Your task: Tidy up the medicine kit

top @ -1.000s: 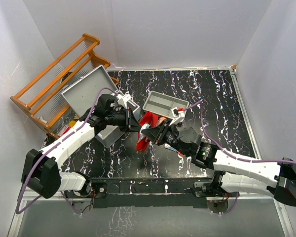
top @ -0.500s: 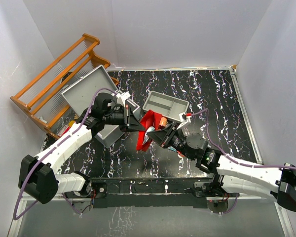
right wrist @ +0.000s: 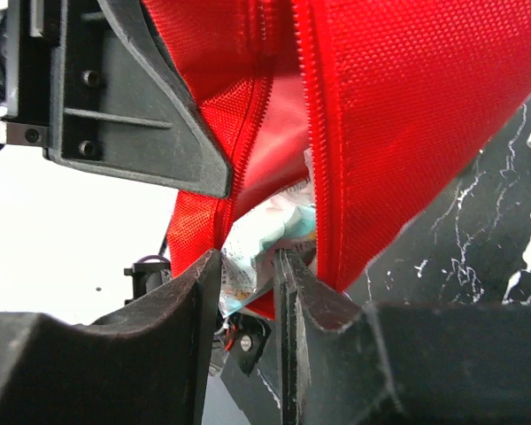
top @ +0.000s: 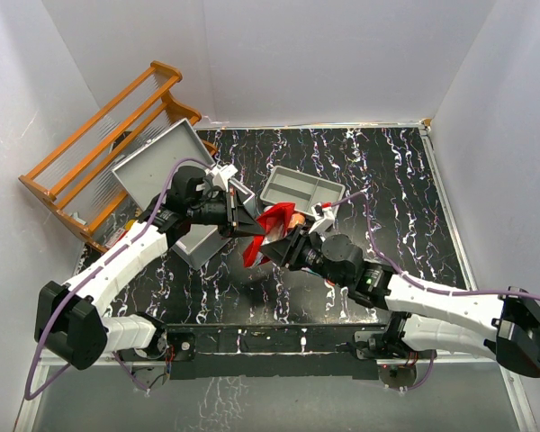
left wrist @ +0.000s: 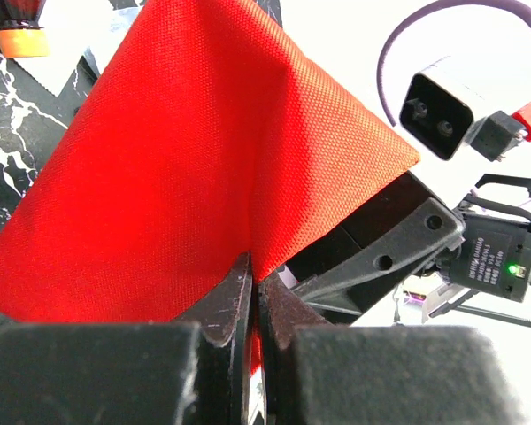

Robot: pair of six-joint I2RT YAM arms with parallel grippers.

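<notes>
One red pouch point(left wrist: 186, 177), one tray point(top: 301, 191) — left end effector point(left wrist: 255, 283) pinching.

1. I see a red pouch point(top: 259, 241), zipper gaping, pale packet point(right wrist: 264, 232) showing inside.
2. Grey three-compartment tray point(top: 286, 185) just behind it on my black marbled table point(top: 391, 180).
3. Orange wooden rack point(top: 99, 148) far left, against the wall point(top: 18, 99).
</notes>
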